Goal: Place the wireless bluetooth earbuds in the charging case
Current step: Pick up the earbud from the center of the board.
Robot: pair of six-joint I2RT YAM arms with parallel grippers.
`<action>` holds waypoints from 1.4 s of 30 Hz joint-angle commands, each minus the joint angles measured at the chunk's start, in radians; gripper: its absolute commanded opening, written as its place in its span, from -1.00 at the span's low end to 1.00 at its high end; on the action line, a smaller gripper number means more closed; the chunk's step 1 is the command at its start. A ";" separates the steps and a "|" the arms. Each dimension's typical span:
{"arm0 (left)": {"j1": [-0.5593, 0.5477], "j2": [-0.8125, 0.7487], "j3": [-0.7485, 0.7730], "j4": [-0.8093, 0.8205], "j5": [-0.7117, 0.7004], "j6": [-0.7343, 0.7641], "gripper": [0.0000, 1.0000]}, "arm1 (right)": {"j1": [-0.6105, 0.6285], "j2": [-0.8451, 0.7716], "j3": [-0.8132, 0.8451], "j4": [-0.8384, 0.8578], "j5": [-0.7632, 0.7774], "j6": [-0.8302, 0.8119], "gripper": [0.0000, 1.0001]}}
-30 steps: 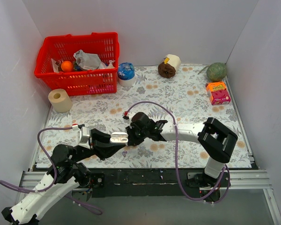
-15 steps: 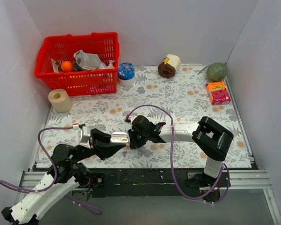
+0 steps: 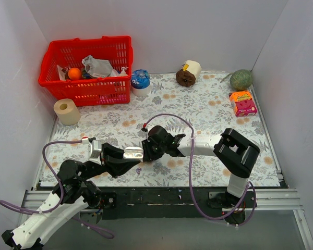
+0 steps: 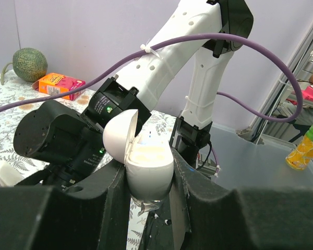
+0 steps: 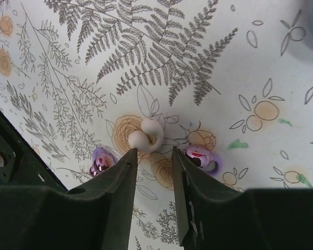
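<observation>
The left end effector (image 4: 148,176) is grasping the open case (image 4: 147,161); the right end effector (image 5: 153,152) is hanging released over the earbuds (image 5: 200,156). Closing off-centre risks flicking one across the desk (image 5: 240,62).

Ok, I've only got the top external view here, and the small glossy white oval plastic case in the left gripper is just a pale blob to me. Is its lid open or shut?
Observer: Open. The left wrist view shows the small glossy white oval plastic charging case pinched in the left gripper, its lid standing open.
Operator: And where do the earbuds sit against the right gripper?
Observer: In the right wrist view the two tiny glossy purple earbuds lie on the floral cloth. One is outside each finger of the open right gripper, with a small whitish lump between them. Nothing is held.
</observation>
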 commanded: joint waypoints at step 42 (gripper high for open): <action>0.001 0.003 0.031 0.003 -0.006 -0.015 -1.00 | 0.053 0.097 0.075 -0.228 0.102 -0.011 -0.68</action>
